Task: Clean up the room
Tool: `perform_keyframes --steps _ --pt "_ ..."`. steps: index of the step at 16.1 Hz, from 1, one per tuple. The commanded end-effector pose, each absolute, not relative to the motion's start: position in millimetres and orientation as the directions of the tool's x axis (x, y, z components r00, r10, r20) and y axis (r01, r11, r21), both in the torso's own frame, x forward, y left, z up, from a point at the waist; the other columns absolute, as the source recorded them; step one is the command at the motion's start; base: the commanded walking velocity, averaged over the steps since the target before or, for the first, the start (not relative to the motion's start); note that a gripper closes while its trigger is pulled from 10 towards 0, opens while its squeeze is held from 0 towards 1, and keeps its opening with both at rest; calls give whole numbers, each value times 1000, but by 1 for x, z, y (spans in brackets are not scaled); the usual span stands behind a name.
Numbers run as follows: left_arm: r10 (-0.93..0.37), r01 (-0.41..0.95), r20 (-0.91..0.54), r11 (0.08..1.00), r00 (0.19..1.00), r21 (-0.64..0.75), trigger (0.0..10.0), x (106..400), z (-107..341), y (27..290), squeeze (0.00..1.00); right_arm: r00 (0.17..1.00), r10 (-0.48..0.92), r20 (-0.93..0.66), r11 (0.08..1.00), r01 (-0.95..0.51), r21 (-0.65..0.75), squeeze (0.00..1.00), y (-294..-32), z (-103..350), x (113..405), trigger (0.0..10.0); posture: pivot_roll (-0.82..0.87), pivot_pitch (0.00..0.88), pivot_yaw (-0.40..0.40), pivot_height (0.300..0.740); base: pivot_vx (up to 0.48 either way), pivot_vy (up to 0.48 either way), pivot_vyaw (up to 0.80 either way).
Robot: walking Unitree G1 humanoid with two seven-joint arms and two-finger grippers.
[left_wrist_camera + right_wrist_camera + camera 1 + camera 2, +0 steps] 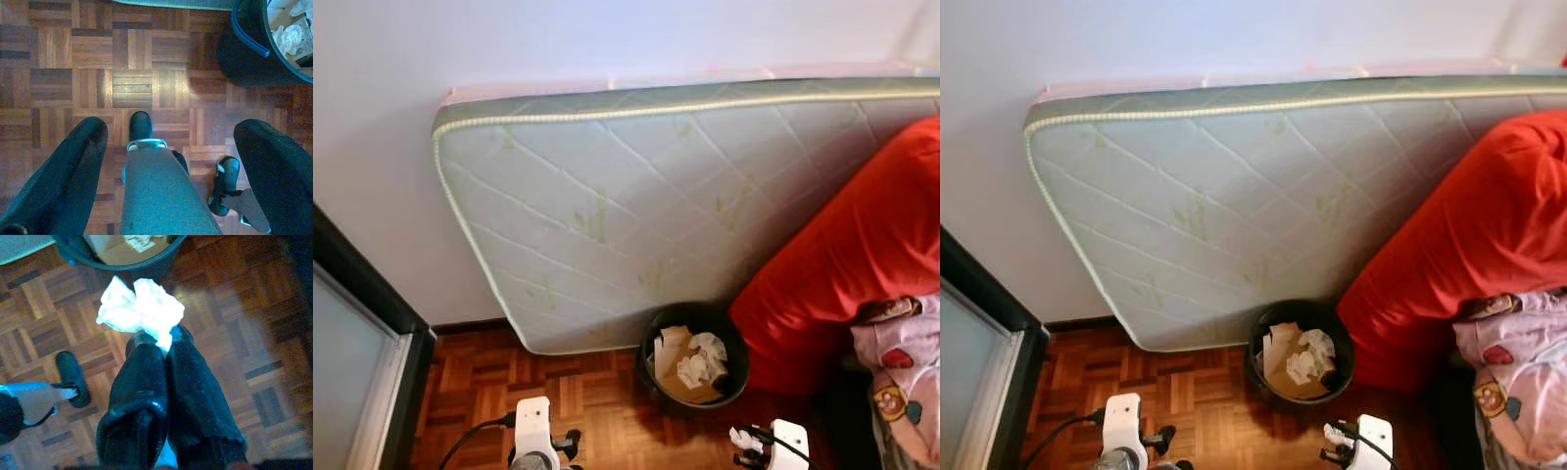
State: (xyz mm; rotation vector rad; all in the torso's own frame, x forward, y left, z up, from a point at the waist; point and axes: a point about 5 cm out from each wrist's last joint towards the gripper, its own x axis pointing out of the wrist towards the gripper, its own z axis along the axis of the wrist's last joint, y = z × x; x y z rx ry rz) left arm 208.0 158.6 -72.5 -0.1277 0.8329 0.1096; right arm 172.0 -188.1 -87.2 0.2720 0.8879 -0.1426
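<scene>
A black waste bin point(693, 354) stands on the parquet against a leaning mattress and holds cardboard and crumpled paper point(697, 364). My right gripper point(159, 340) is shut on a crumpled white tissue point(142, 311), which it holds above the floor just short of the bin's rim point(122, 262). In the left eye view that tissue point(744, 439) hangs low, to the right of the bin. My left gripper point(171, 128) is open with nothing between its fingers, over bare floor to the left of the bin point(254, 54).
A quilted pale green mattress point(636, 206) leans on the white wall. Red bedding point(852, 255) and a pink patterned cloth point(901, 362) crowd the right. A dark-framed glass door point(362, 343) borders the left. My own feet point(141, 126) stand on the parquet floor point(480, 377).
</scene>
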Motion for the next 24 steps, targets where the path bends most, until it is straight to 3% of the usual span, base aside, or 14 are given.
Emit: perform_keyframes --steps 1,24 --pt "53 -158 -760 985 648 -65 10000 199 -77 161 0 618 -15 -786 958 235 167 0 -188 -88 170 10000 171 90 -44 740 251 0 0" --pt "57 -167 -754 983 654 -71 10000 199 -77 161 0 619 -23 -785 956 244 164 0 -194 -87 170 10000 174 100 -51 740 292 0 -65"
